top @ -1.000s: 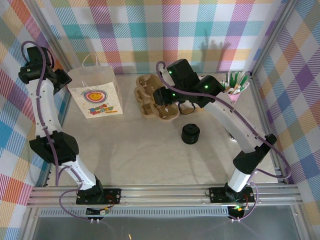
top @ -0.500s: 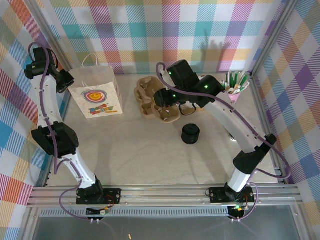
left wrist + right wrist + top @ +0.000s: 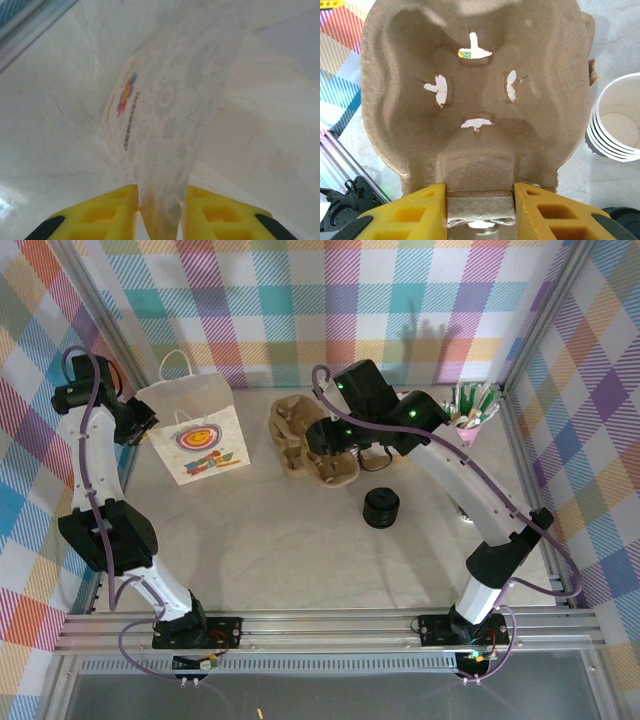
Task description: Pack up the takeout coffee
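A white paper bag (image 3: 197,440) with a smiley print stands at the back left, tilted. My left gripper (image 3: 146,420) is shut on the bag's left edge. In the left wrist view the thin printed paper (image 3: 170,100) runs down between the yellow fingers (image 3: 107,210) of that gripper (image 3: 160,205). A brown pulp cup carrier (image 3: 298,432) lies at the back middle. My right gripper (image 3: 326,440) is shut on its middle ridge. The right wrist view has the carrier (image 3: 475,90) rising from between the jaws of the gripper (image 3: 479,205). The takeout coffee is out of view.
A squat stack of black lids (image 3: 381,508) sits mid-table in front of the right arm. A stack of lidless cream cups (image 3: 615,120) stands right of the carrier. A pink holder of green-and-white sticks (image 3: 472,410) is at the back right. Checked walls enclose the table.
The left gripper moved in and closed on the bag's edge, and the bag tipped and shifted a little forward-right. The right gripper barely moved, and the carrier stayed in place.
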